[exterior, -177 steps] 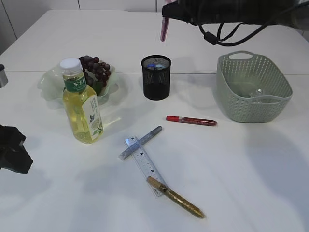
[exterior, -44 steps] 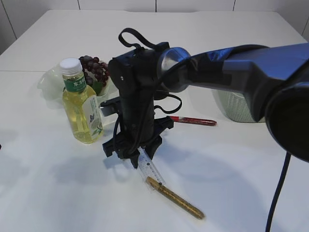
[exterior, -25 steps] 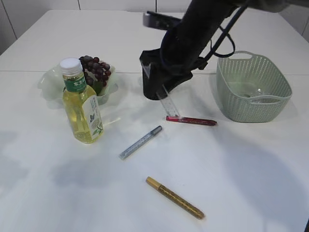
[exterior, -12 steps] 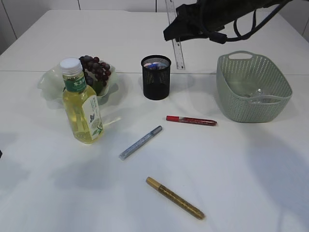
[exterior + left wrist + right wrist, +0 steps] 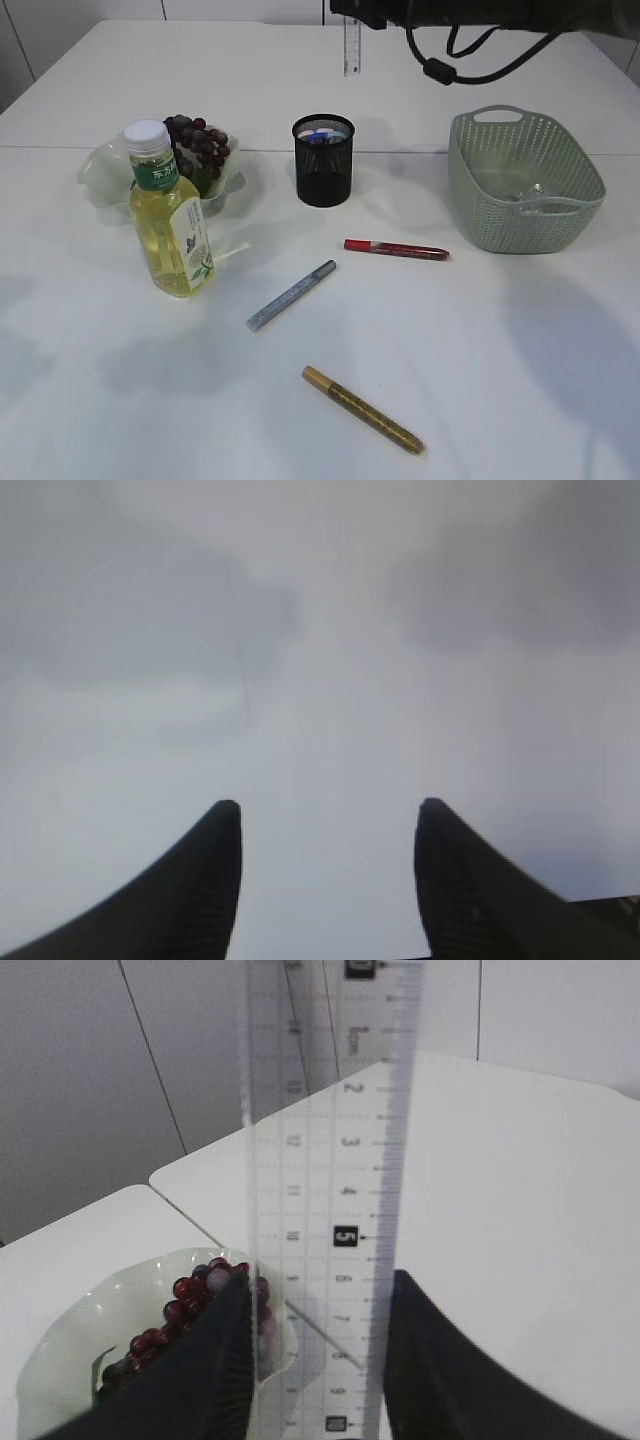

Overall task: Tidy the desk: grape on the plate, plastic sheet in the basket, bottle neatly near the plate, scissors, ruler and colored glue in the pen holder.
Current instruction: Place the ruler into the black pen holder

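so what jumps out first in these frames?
The clear ruler hanging upright from the right hand, high above the black pen holder. Then three glue pens on the table: red, silver, gold. At the left, the yellow bottle stands before the grapes.

A white table (image 5: 500, 380) seen from a slant. At the top edge a dark robot arm (image 5: 470, 12) holds a clear ruler (image 5: 351, 45) hanging upright above a black mesh pen holder (image 5: 323, 160). At left, a yellow drink bottle (image 5: 170, 218) stands in front of a plate (image 5: 100, 178) of dark grapes (image 5: 198, 145). At right sits a green basket (image 5: 525, 180). Red (image 5: 396, 249), silver (image 5: 291, 295) and gold (image 5: 362, 409) glue pens lie apart on the table.
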Available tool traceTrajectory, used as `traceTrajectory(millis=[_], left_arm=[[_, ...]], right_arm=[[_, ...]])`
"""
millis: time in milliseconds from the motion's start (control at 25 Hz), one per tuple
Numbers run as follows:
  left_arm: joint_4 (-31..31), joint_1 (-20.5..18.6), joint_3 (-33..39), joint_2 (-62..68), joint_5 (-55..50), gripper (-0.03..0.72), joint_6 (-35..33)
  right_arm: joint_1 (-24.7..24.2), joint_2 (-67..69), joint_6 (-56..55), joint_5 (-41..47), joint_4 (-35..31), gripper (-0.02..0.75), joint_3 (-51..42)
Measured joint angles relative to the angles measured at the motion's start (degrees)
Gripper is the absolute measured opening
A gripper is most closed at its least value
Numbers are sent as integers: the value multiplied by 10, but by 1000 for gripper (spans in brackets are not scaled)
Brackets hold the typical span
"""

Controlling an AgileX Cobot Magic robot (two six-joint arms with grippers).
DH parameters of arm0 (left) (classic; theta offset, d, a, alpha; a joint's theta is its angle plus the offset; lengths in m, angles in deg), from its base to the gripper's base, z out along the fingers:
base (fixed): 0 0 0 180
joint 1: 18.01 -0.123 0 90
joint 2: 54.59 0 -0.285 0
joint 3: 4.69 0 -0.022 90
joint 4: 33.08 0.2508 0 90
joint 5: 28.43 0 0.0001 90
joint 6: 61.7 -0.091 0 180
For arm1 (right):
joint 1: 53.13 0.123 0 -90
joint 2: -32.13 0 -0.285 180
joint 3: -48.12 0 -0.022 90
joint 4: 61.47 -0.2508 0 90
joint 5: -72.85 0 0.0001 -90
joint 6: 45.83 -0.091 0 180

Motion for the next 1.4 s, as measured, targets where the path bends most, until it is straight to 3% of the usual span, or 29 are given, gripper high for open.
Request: traceTrajectory(millis=[160, 240, 680, 1400], left_arm=[[1, 0, 0, 0, 0, 406, 0], [1, 0, 0, 0, 0, 406, 0], [4, 0, 0, 0, -1, 406, 0], [25, 0, 0, 0, -4, 406, 0]], right_arm=[[1, 40, 141, -6, -126, 293, 0], [1, 59, 208, -1, -155, 293, 3], [6, 143, 257, 23, -168, 293, 88], [6, 205, 270, 25, -169, 307, 126]])
